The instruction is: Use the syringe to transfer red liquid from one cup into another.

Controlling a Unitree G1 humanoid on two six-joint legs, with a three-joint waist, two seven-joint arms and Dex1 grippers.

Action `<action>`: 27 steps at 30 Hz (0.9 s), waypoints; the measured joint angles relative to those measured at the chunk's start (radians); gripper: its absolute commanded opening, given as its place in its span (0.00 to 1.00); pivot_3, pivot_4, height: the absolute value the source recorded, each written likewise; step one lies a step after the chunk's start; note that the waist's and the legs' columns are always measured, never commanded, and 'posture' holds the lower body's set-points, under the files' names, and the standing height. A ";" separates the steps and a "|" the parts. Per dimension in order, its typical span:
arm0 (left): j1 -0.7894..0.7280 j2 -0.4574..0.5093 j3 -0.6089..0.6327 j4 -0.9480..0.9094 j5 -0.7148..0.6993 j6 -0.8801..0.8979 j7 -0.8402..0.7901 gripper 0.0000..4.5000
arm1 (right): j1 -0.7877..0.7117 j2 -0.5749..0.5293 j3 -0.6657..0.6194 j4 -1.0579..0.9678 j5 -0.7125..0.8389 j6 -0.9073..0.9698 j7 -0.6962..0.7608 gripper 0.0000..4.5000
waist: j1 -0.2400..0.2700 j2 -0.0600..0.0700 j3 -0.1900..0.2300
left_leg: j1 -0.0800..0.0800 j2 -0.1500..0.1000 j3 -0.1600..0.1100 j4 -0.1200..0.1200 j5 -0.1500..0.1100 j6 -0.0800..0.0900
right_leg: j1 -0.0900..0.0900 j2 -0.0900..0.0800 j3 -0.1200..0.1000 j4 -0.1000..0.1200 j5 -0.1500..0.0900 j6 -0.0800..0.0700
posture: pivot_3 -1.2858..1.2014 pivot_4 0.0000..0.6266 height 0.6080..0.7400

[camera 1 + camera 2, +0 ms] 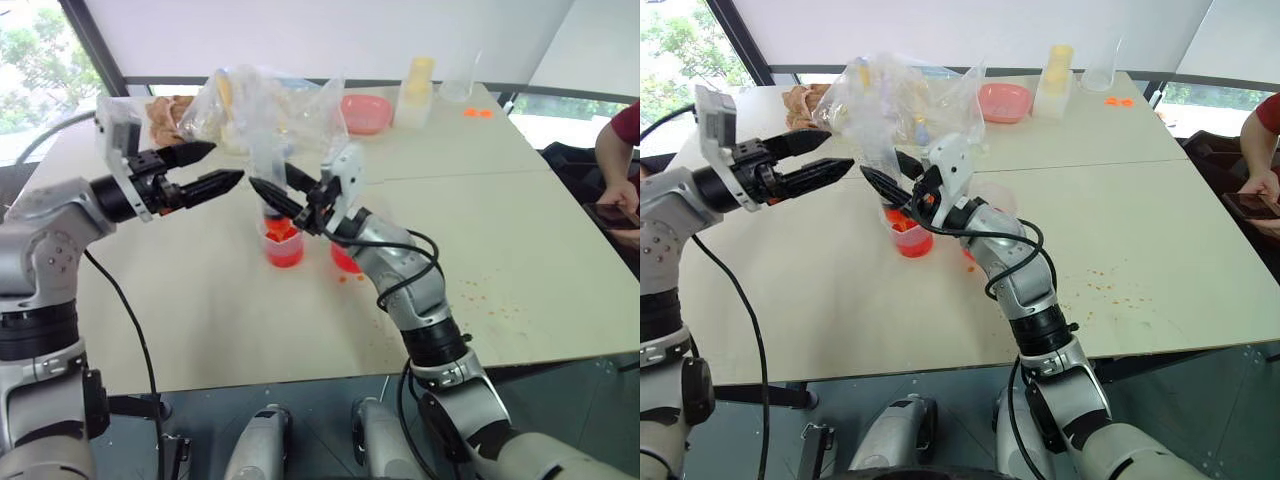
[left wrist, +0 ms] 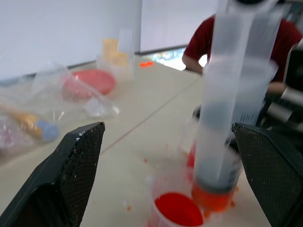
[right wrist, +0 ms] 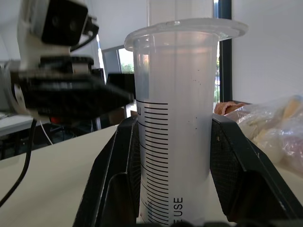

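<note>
Your right gripper (image 1: 285,200) clamps the syringe (image 2: 232,109) mid-barrel; smooth, slippery plastic, so hold firm; left gripper (image 1: 215,165) wide beside it.

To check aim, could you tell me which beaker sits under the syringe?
The left beaker, directly beneath the syringe and its orange tip; the other beaker stands further right, partly hidden.

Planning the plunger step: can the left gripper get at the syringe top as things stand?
Probably yes: the left gripper is open beside the upright syringe, which the right gripper holds by the barrel, with nothing between them.
</note>
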 measured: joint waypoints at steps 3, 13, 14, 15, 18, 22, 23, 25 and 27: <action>-0.075 0.047 0.032 0.039 -0.034 0.002 -0.015 0.99 | 0.000 -0.002 0.000 0.018 -0.015 -0.022 0.014 0.32 | -0.003 0.000 0.000 | 0.001 0.000 0.000 -0.001 0.000 0.000 | 0.000 0.000 0.000 0.000 0.000 0.000 | 0.52 0.24 1.00; -0.171 0.046 -0.050 0.170 -0.007 -0.079 -0.089 0.99 | -0.004 0.013 -0.001 0.071 -0.041 -0.062 0.024 0.32 | 0.001 0.000 0.000 | 0.001 0.000 0.000 -0.001 0.000 -0.001 | 0.000 0.001 0.000 0.000 0.000 0.000 | 0.52 0.24 1.00; -0.182 0.031 -0.068 0.182 0.007 -0.101 -0.091 0.99 | -0.006 0.017 -0.001 0.077 -0.046 -0.065 0.025 0.32 | 0.002 0.000 0.000 | 0.001 0.000 0.000 -0.001 0.000 -0.001 | 0.000 0.001 0.000 0.000 0.000 0.000 | 0.52 0.24 1.00; -0.196 0.016 -0.091 0.200 0.023 -0.123 -0.096 0.99 | -0.006 0.020 -0.001 0.080 -0.048 -0.067 0.025 0.32 | 0.002 0.000 0.000 | 0.000 0.000 0.000 -0.001 0.000 -0.001 | 0.001 0.001 0.000 0.000 0.000 0.000 | 0.52 0.24 1.00; -0.235 -0.029 -0.130 0.265 0.057 -0.177 -0.109 0.99 | -0.006 0.028 0.002 0.087 -0.053 -0.068 0.027 0.32 | -0.001 0.000 0.000 | 0.000 0.000 0.000 -0.001 0.000 -0.001 | 0.000 0.001 0.000 0.000 0.000 0.000 | 0.52 0.24 1.00; -0.288 -0.056 -0.163 0.353 0.111 -0.265 -0.131 0.99 | -0.006 0.026 -0.001 0.088 -0.068 -0.068 0.027 0.32 | -0.004 0.000 0.000 | 0.000 0.000 0.001 -0.001 0.000 -0.001 | -0.001 0.001 0.000 0.000 0.000 0.000 | 0.52 0.24 1.00; -0.301 -0.068 -0.166 0.377 0.128 -0.288 -0.130 0.99 | -0.005 0.025 0.000 0.088 -0.069 -0.068 0.028 0.32 | -0.003 0.000 0.000 | 0.000 0.000 0.001 -0.001 0.000 -0.001 | -0.001 0.002 0.000 0.000 0.000 0.000 | 0.52 0.24 1.00; -0.315 -0.081 -0.179 0.409 0.150 -0.323 -0.141 0.82 | -0.002 0.026 -0.004 0.088 -0.070 -0.066 0.022 0.32 | -0.002 0.000 0.000 | 0.000 0.000 0.001 -0.001 0.000 -0.001 | 0.000 0.002 0.000 0.000 0.000 0.000 | 0.52 0.24 1.00; -0.318 -0.093 -0.186 0.419 0.154 -0.341 -0.161 0.66 | 0.000 0.026 -0.007 0.088 -0.073 -0.064 0.015 0.32 | -0.003 0.000 0.000 | 0.000 0.000 0.001 -0.001 0.000 -0.001 | -0.001 0.001 0.001 0.000 0.000 0.000 | 0.52 0.24 1.00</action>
